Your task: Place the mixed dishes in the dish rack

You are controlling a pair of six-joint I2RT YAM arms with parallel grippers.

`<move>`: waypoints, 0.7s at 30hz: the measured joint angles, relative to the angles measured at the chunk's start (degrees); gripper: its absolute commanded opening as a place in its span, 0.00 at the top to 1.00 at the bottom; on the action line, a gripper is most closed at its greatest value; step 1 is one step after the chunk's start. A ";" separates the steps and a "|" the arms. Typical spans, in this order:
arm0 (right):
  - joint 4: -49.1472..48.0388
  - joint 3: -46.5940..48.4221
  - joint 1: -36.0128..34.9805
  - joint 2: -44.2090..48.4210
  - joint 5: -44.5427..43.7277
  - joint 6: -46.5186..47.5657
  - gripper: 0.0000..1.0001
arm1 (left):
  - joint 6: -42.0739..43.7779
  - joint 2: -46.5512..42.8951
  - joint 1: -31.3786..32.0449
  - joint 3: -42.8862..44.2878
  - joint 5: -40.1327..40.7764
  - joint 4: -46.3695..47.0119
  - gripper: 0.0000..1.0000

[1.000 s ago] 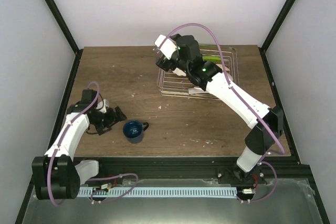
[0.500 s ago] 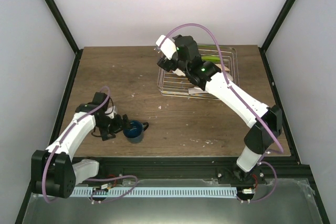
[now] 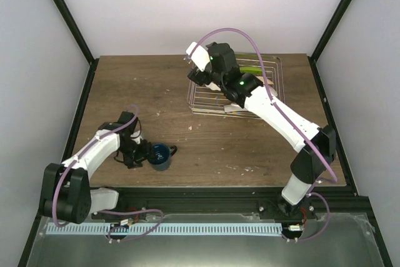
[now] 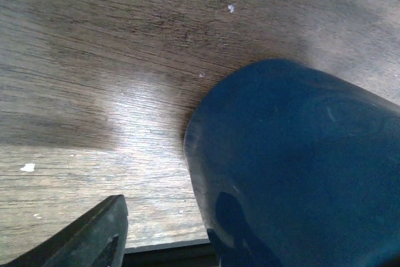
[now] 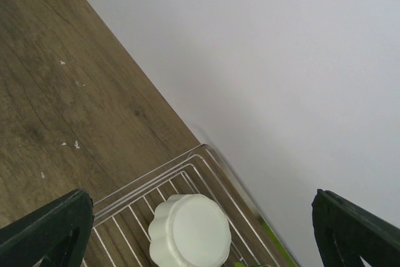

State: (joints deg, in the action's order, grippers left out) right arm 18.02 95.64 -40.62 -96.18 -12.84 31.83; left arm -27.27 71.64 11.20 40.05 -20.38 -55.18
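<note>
One dark blue handled mug (image 3: 160,156) stands low and left of centre in the top view, touching or just right of the left gripper (image 3: 142,153). That gripper's jaws are spread, with one finger (image 4: 94,236) clear of the mug's wall and the other hidden. The right gripper (image 3: 199,77), jaws wide apart, hangs over the dish rack (image 3: 209,99), which holds one small white scalloped bowl (image 5: 189,229) and one lime-green round plate (image 3: 250,69), visible only as a sliver.
</note>
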 measured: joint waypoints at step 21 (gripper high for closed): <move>15.15 14.03 4.15 -6.49 9.79 -17.73 0.09 | -4.09 9.38 2.14 3.23 0.92 5.27 0.93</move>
State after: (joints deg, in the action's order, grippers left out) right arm 33.17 109.67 -36.47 -102.67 -3.05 14.11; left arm -31.35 81.01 13.34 43.29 -19.46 -49.91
